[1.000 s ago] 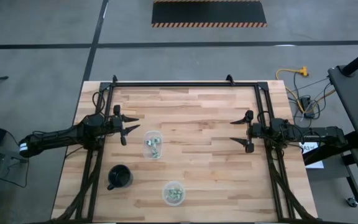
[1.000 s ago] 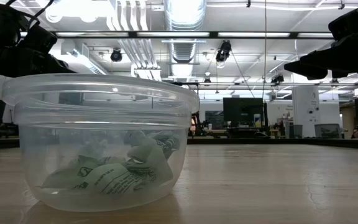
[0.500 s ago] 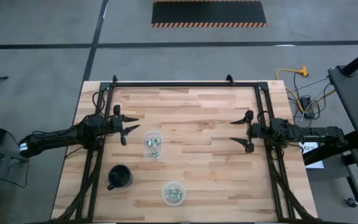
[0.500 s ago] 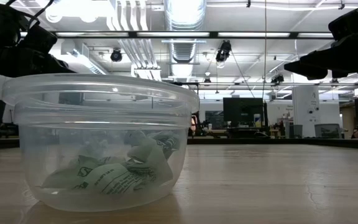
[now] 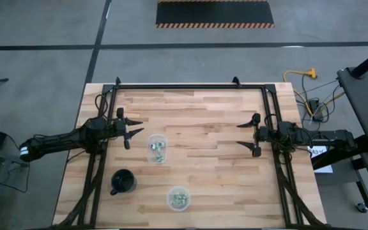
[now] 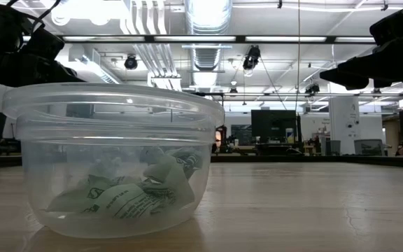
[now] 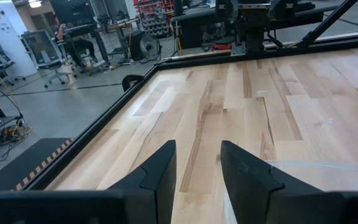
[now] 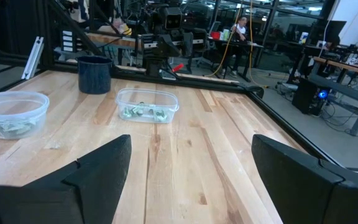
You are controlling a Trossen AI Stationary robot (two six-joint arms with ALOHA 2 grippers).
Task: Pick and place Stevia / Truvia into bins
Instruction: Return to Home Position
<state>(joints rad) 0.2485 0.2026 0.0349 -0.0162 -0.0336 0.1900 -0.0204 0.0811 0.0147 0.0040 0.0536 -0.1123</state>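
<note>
- The Stevia / Truvia packets [image 6: 128, 196] sit inside the bins. Green-and-white paper is heaped in the round container [image 5: 178, 199], close in front of the low camera, and more lies in the squarish container [image 5: 157, 149] farther in. I can make out no loose packet on the wood, though they are tiny from above.
- From that I judge the sorting done. The step in hand is parking both arms cleanly.
- The left gripper [image 5: 133, 131] hangs just beside the squarish container, with its fingers spread and nothing between them. Its wrist view shows bare wood in the gap and a clear rim close by.
- I would draw it straight back along the left arm's own line, with no sideways swing. A clipped rim could tip that light plastic and spill the packets.
- The black mug [image 5: 122, 181] stands near the left arm's side. I would keep the retreat from sweeping toward it.
- The right gripper [image 5: 245, 133] is over bare table [image 5: 203, 172], well apart from both bins, jaws wide and empty. Pulling it back looks low-risk.
- The arms are well apart, so I see no harm in moving both together, slowly.
</note>
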